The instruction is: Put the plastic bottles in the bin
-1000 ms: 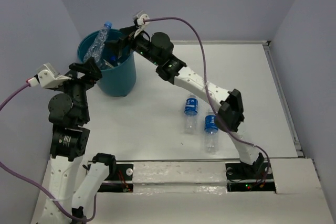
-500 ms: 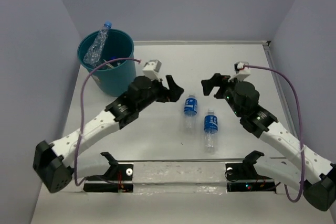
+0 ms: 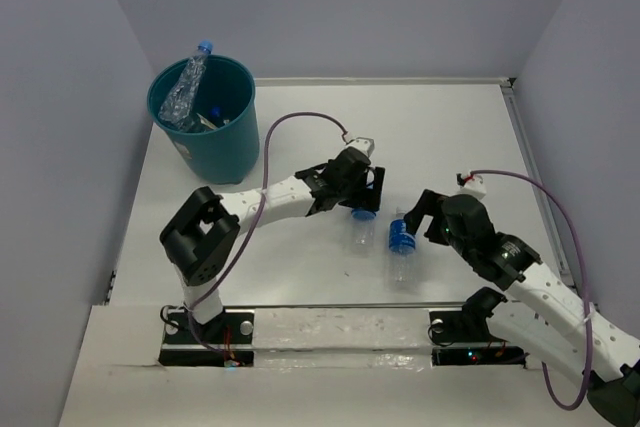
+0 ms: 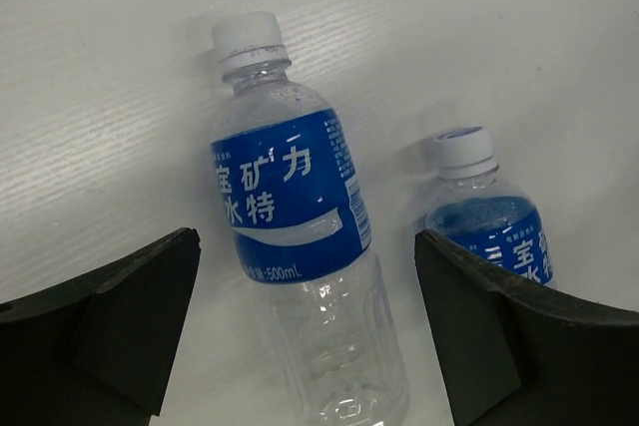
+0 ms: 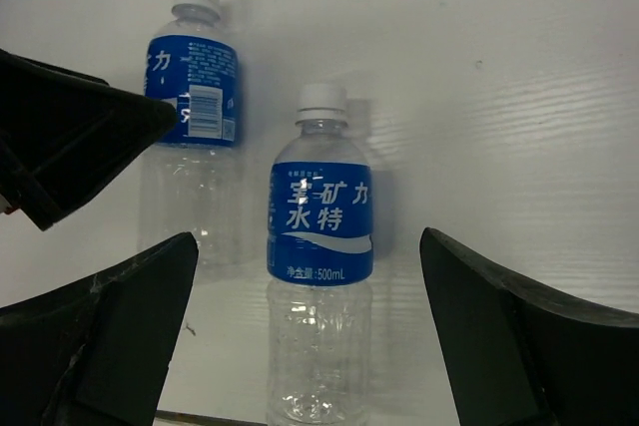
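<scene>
Two bottles lie loose on the worktop (image 3: 450, 137); both of your hands are spread over them and nothing is gripped.
The bin (image 3: 232, 142) sits at 10 o'clock on the worktop, with a binned bottle (image 3: 188, 82) poking over its rim, so that part looks done. Your left hand (image 3: 366, 197) hangs over the left bottle (image 4: 290, 207), fingers wide apart and one each side of the label, likely lined up for a pinch across the body. The bottle lies flat, cap to 12 o'clock, between the fingers, and contact can't be seen. The right bottle (image 5: 319, 236) lies just beside it at 3 o'clock, parallel, caps the same way. Your right hand (image 3: 420, 222) is spread the same way and reaches towards it from 3 o'clock. The hands sit close together, so watch for a clash when you lift.
</scene>
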Robot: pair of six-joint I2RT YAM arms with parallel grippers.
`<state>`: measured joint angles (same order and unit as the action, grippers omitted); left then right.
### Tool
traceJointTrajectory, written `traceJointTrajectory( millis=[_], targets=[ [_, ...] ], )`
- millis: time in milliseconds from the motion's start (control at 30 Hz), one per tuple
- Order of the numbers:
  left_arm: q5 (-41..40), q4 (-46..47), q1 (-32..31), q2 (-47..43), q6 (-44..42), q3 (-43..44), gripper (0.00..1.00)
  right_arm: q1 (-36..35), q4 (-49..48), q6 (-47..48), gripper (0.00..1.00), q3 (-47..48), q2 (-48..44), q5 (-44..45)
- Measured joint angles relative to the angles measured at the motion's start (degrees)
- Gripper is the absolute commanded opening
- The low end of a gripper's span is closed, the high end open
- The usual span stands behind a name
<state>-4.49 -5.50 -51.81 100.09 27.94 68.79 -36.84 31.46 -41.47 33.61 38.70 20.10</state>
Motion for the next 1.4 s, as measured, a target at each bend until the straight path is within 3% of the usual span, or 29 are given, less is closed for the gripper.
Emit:
traceJointTrajectory(
  millis=[133,333,400,433,533,733,833,967,1000,1067,1100,1200,1400],
  targets=[
    [0.33,-0.11,-0.17,4.00,-1.31,3.39,0.99,0.00,2.51,-0.81,1.00,0.00,0.59,1.22],
    [-2.14,-0.70,-0.22,10.23,-2.19,5.33,0.86,0.00,3.04,-1.29,1.00,-0.17,7.63,1.49],
    [-3.80,-1.38,-0.22,11.65,-2.56,5.31,0.72,0.00,2.64,-1.27,1.00,-0.94,8.50,1.22],
    [-4.52,-1.64,-0.22,12.22,-2.78,5.31,0.52,0.00,2.32,-1.27,1.00,-1.29,8.83,1.07],
    [-5.27,-1.44,-0.22,12.74,-3.15,5.84,0.23,0.00,0.46,-1.18,1.00,-1.53,12.13,0.63],
    [-6.25,-1.46,-0.26,12.09,-4.52,6.12,0.22,0.00,-5.75,0.33,0.99,-1.53,20.85,-1.25],
    [-7.23,-3.48,-0.22,7.58,-5.05,5.79,0.22,0.00,-8.22,0.81,0.98,-1.53,23.41,-2.01],
    [-9.60,-5.38,0.46,-5.16,-5.88,6.86,0.23,0.00,-12.66,1.18,0.90,-1.60,27.54,-3.61],
    [-10.25,-5.64,0.83,-8.66,-6.23,8.11,0.23,0.00,-13.86,1.16,0.79,-1.60,28.50,-4.13],
    [-12.24,-5.31,2.60,-15.63,-7.17,11.72,0.23,0.00,-16.04,1.22,0.74,-1.70,30.16,-5.07],
    [-13.62,-4.55,4.28,-19.06,-7.89,13.86,0.23,0.00,-16.61,1.33,0.59,-1.75,30.67,-5.38],
    [-16.87,-2.58,11.02,-26.49,-9.60,18.56,0.24,0.00,-18.53,1.46,0.42,-1.84,31.52,-6.05],
    [-24.63,1.90,29.92,-32.11,-14.99,20.59,0.26,0.00,-21.00,2.51,0.37,-3.21,28.57,-6.43]
  ],
)
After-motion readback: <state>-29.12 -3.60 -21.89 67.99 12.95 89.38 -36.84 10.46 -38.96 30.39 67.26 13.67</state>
